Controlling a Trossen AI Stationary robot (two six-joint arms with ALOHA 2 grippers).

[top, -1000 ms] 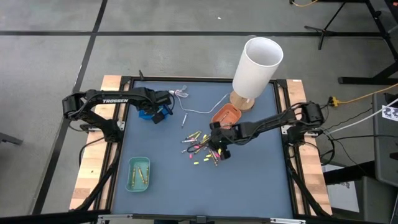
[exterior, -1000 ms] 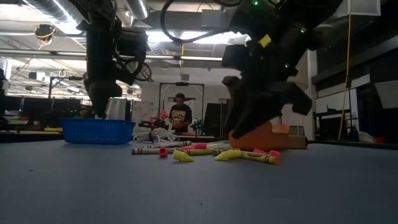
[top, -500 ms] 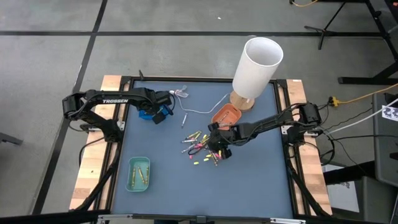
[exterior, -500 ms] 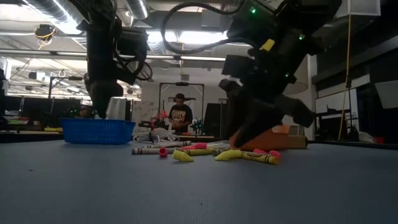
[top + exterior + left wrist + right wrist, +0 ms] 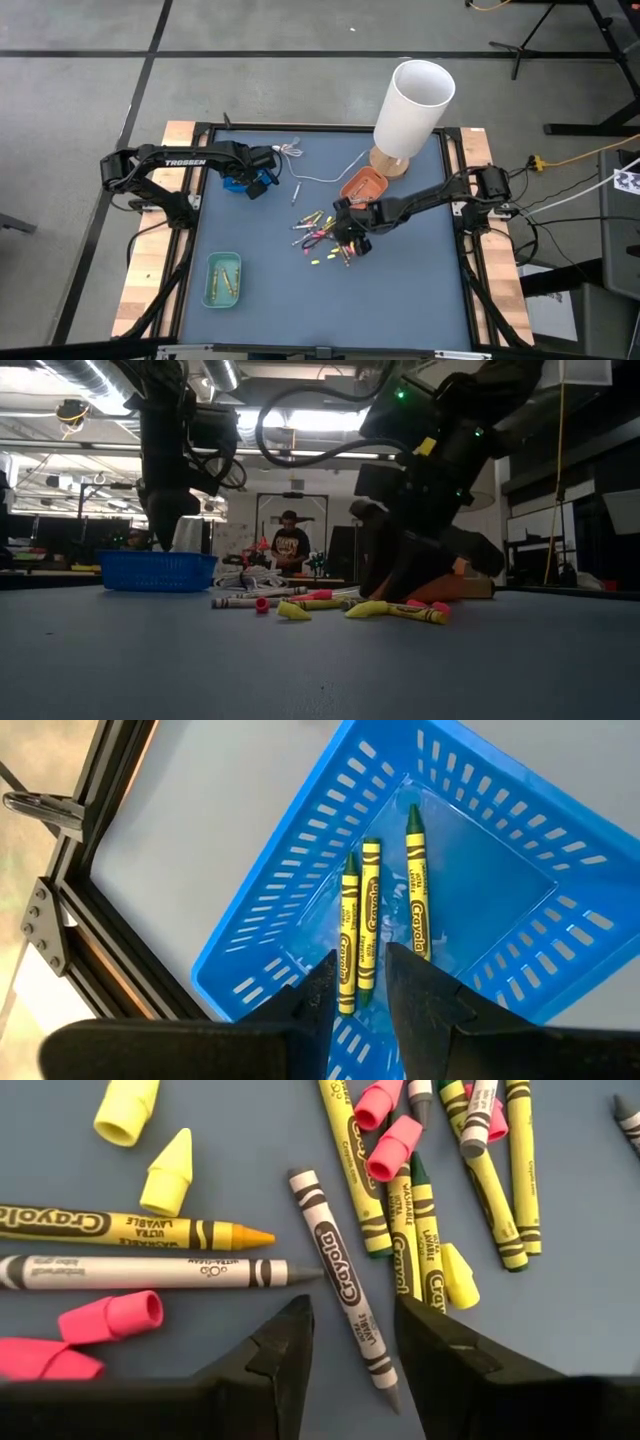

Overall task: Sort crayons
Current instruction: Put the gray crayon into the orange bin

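Observation:
The crayons (image 5: 322, 233) lie loose in a pile at mid-table, mostly yellow, with pink and yellow caps among them; they also show in the low view (image 5: 330, 603). My right gripper (image 5: 345, 238) is open and low over the pile. Its fingers stand on either side of the lower end of a white crayon (image 5: 345, 1280), which lies flat on the table; I see no touch. My left gripper (image 5: 262, 183) hangs narrowly open above a blue basket (image 5: 480, 850) with three green crayons (image 5: 372, 920) lying on its floor.
A teal tray (image 5: 223, 279) with yellow crayons sits near the front left. An orange tray (image 5: 363, 184) and a tall white cylinder (image 5: 415, 105) on a wooden base stand just behind the pile. A thin white cable (image 5: 320, 177) lies at the back.
My right gripper has come down a little over the pile and tipped. The crayons have kept their places.

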